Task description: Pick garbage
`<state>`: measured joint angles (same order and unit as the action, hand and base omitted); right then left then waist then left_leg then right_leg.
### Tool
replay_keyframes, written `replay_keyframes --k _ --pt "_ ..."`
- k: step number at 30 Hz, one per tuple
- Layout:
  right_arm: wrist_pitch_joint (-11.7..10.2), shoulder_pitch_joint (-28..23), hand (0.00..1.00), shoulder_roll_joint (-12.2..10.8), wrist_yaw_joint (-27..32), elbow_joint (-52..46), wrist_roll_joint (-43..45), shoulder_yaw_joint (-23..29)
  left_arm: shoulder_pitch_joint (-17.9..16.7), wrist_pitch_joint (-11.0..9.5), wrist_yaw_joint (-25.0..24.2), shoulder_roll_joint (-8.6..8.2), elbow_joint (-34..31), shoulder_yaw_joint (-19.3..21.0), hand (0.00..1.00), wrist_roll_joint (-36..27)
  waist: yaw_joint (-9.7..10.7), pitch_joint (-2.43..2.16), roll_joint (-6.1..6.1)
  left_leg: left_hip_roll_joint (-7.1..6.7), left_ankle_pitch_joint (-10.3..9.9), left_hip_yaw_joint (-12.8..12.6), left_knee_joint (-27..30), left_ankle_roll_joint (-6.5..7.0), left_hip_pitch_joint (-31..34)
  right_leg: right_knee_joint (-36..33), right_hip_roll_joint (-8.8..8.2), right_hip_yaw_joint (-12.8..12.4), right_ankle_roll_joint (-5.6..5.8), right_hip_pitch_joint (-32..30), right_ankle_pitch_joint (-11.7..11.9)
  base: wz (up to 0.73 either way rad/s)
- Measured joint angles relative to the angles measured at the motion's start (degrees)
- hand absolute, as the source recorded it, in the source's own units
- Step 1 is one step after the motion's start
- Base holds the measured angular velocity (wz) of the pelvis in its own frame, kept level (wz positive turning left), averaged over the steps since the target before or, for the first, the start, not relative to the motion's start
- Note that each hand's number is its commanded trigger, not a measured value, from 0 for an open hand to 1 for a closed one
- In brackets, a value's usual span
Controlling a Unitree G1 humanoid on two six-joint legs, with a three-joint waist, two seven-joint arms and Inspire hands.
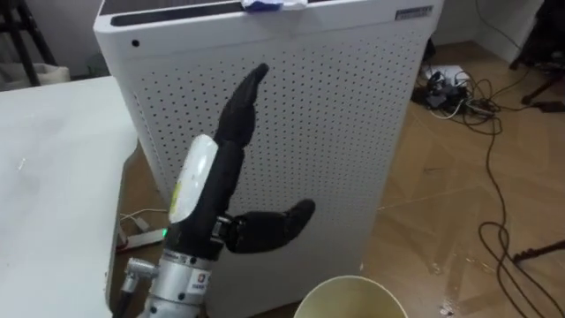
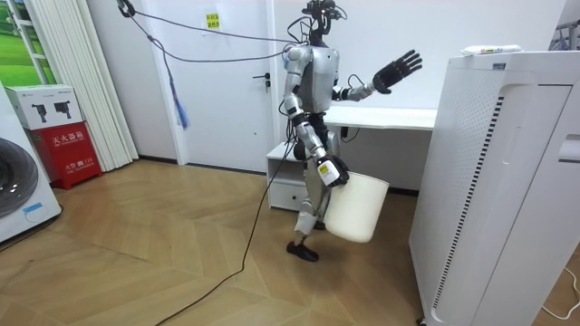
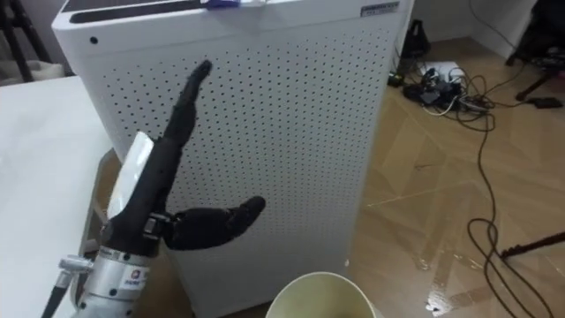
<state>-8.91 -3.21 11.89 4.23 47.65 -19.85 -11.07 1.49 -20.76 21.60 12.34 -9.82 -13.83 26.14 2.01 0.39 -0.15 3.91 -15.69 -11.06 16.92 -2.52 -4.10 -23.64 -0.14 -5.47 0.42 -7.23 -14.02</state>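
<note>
At 12 o'clock in your eye views, the blue-and-white scrap [image 1: 269, 4] on the air purifier [image 1: 335, 132] is cut by the top edge. In the room view it's too small to identify. At 6 o'clock, the bottom edge cuts off the bucket [image 1: 353, 283].

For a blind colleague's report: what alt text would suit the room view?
The robot stands beside a tall white perforated unit, open left hand raised towards litter on its top, right hand holding a white bucket at its side; a white desk stands behind it.
</note>
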Motion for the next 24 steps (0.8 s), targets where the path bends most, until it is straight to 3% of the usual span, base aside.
replay_keyframes --k 3,6,13,16,17,18,19,21,22,23,24 --pt "0.0 -0.1 1.00 -0.7 -0.6 0.4 -0.2 -0.2 0.0 -0.9 5.0 0.99 -2.6 3.6 0.00 3.5 -2.4 -0.03 0.19 0.44 0.0 -4.0 -1.7 0.00 -3.2 0.1 -0.05 2.5 -0.35 -0.2 1.1 -0.90" --pt "0.0 -0.2 1.00 -0.8 -1.4 0.4 -0.6 -0.1 0.3 -1.5 8.2 1.97 -5.9 5.2 0.00 6.4 -2.1 -0.07 0.31 0.53 0.0 -4.2 -2.1 -0.01 -3.2 1.1 0.23 2.3 -0.31 -0.6 2.0 -0.30" --pt "0.2 -0.5 1.00 -0.7 -3.5 0.8 0.3 -0.1 0.4 -2.1 13.2 1.86 -7.6 7.4 0.00 14.8 -2.7 -0.08 0.37 0.77 0.0 -4.8 -3.1 -0.01 -3.7 1.8 0.35 3.4 -0.26 -0.6 2.9 -0.07" --pt "0.3 -1.4 1.00 -0.5 -5.5 0.8 0.1 -0.6 0.4 -2.1 16.3 1.62 -7.6 9.0 0.00 16.0 -5.0 0.05 0.58 2.02 -0.5 -6.9 -1.6 -0.66 -4.1 1.5 0.05 8.8 -1.23 -0.7 3.4 -0.38" --pt "0.3 -1.4 1.00 -0.5 -6.2 1.2 0.1 -1.3 0.4 -2.1 18.0 1.63 -7.5 9.4 0.00 16.8 -5.8 0.15 0.66 2.87 -1.2 -7.7 0.9 -1.31 -3.9 0.8 -0.05 11.6 -2.03 -0.7 3.3 -0.34" --pt "0.3 -1.3 1.00 -0.5 -6.6 1.5 0.1 -1.4 0.4 -2.1 18.6 1.66 -7.4 9.4 0.00 17.0 -5.8 0.19 0.72 3.46 -1.8 -7.6 3.0 -1.48 -3.4 0.6 -0.07 12.6 -2.42 -0.6 3.0 -0.36" --pt "0.3 -1.3 1.00 -0.5 -7.0 2.2 0.1 -1.8 0.4 -2.2 19.6 1.78 -7.4 9.5 0.00 17.5 -5.9 0.30 0.86 4.69 -2.6 -7.5 8.8 -1.89 -1.8 -0.8 -0.13 13.6 -3.16 -0.3 2.0 -0.25" --pt "0.3 -1.6 1.00 0.1 -6.9 3.3 0.1 -2.4 0.4 -2.5 20.6 2.30 -7.0 9.5 0.00 18.5 -5.6 0.92 1.84 7.34 -2.5 -5.0 22.6 -2.42 3.1 -3.2 0.65 12.2 -3.91 0.7 -0.2 -0.14" --pt "0.3 -1.5 1.00 0.4 -6.8 3.7 0.2 -2.4 0.4 -2.9 20.7 2.26 -6.7 9.6 0.00 18.6 -5.5 1.18 1.88 7.50 -2.1 -3.9 25.2 -2.40 4.5 -4.1 0.79 11.7 -4.07 0.8 -0.8 -0.07" --pt "0.3 -1.5 1.00 0.8 -6.8 4.5 0.1 -2.4 0.3 -3.8 20.7 2.15 -5.5 9.5 0.00 19.4 -5.6 1.37 2.44 5.95 -2.2 -0.5 28.1 -0.96 7.0 -5.2 0.69 10.8 -4.70 0.9 -1.9 -0.11" --pt "0.3 -0.9 1.00 0.5 -6.7 6.4 -0.2 -2.2 0.4 -4.3 20.6 2.14 -5.0 9.3 0.00 19.9 -5.5 1.40 2.17 3.80 -3.0 2.0 27.6 0.16 10.0 -5.5 0.12 10.0 -4.45 0.9 -2.3 -0.17"
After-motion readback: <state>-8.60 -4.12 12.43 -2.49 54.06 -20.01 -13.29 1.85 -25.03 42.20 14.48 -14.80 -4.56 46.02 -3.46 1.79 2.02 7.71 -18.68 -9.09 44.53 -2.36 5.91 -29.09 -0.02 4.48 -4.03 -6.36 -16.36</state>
